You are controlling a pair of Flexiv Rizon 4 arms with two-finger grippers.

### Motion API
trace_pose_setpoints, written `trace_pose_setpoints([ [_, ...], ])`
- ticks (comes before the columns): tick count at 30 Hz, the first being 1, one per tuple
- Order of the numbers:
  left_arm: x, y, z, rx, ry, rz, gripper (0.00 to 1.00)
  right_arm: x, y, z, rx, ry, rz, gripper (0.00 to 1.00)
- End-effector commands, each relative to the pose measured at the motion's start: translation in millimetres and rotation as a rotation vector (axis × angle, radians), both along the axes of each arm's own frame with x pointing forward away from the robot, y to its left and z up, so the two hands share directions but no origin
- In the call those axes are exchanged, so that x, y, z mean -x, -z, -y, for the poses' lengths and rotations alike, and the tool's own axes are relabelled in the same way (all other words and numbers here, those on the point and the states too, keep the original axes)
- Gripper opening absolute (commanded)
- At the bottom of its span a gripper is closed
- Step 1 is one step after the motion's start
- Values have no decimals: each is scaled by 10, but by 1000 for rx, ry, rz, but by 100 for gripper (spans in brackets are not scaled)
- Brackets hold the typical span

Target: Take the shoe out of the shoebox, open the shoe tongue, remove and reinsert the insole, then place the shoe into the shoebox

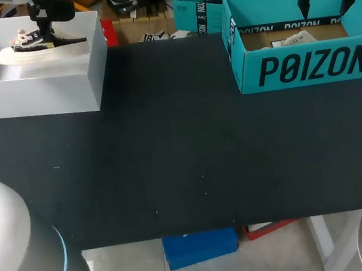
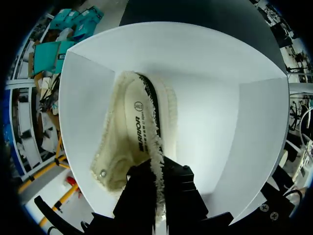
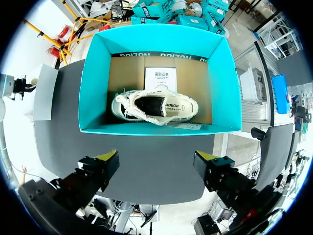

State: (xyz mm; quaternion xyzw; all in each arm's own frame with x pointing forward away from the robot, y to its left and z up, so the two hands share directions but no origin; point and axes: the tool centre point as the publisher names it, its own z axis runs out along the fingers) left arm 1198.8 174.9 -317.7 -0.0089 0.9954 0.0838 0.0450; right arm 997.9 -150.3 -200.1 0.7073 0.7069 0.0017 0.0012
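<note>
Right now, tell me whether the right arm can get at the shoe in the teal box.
Probably yes: the right gripper hangs open above the open-topped teal shoebox, and the shoe lies uncovered on its floor.

Saw a black table [image 1: 184, 161], at its far left corner a plain white box [image 1: 38, 86] and a shoe [image 1: 40, 45] with cream sole, black sides and frayed cream edging. Found at the table's far right corner a teal shoebox [image 1: 304, 66] lettered in black, brown-floored, plus a white printed sheet [image 3: 161, 78] and a second shoe [image 3: 156, 107], cream with black lining. Noted bright yellow tips on the black right gripper [image 3: 157, 157].
</note>
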Motion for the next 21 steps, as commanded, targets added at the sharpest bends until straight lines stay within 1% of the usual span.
trace_pose_setpoints([
  [1,327,-507,94,-20,2,74,0,-9,2,-1,0,0,-1,100],
  [5,401,-806,173,-42,-14,117,0,-9,2,-1,0,0,-1,100],
  [8,494,-1068,281,-59,-31,156,0,-9,2,-1,0,0,-1,100],
  [14,758,-1517,523,-65,-56,236,0,-9,2,-1,0,0,-1,100],
  [18,931,-1766,709,-60,-65,289,0,-9,2,-1,0,0,-1,100],
  [21,1058,-1880,866,-51,-57,309,0,-9,2,-1,0,0,-1,100],
])
